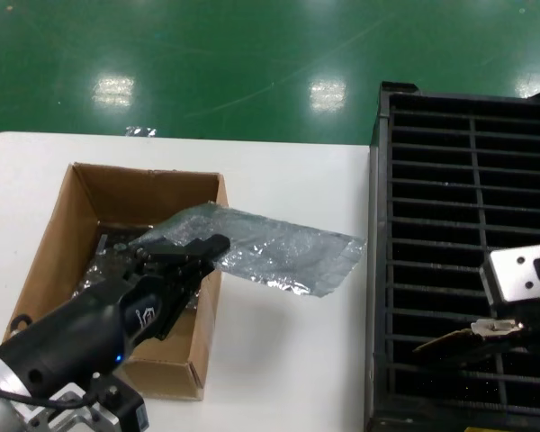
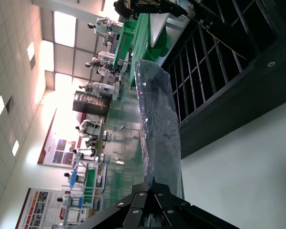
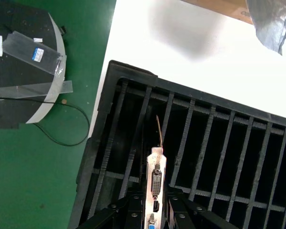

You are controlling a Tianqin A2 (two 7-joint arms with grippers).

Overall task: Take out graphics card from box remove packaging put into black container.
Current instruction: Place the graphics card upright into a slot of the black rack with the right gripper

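I am seeing the left gripper (image 1: 207, 247) at lower left of the head view, reaching over the near right wall of the box (image 1: 67, 211), its jaws pinching one end of the packaging (image 1: 270, 247). The bag is hanging out flat from the jaws, over the box's right wall and above the white desk (image 1: 279, 360), toward the middle of the frame; I cannot tell whether its far end is touching the desk. In the left wrist view the packaging (image 2: 157, 129) is running straight out from the left gripper (image 2: 152, 183), its broad face showing. More crinkled silvery material is lying inside the box, partly hidden by the arm. The right gripper (image 1: 495, 328) is sitting at lower right of the head view, over the black container (image 1: 468, 189), which is filling the right side of the frame beside the desk. Its jaws are closed on the graphics card (image 3: 155, 176): the right wrist view is showing the silver bracket, connectors facing the camera, clamped at the right gripper (image 3: 155, 214) and standing edge-on over one of the long slots of the black container (image 3: 109, 90). I cannot tell how far the card is seated in the slot. Green floor (image 1: 207, 63) is lying beyond the desk.
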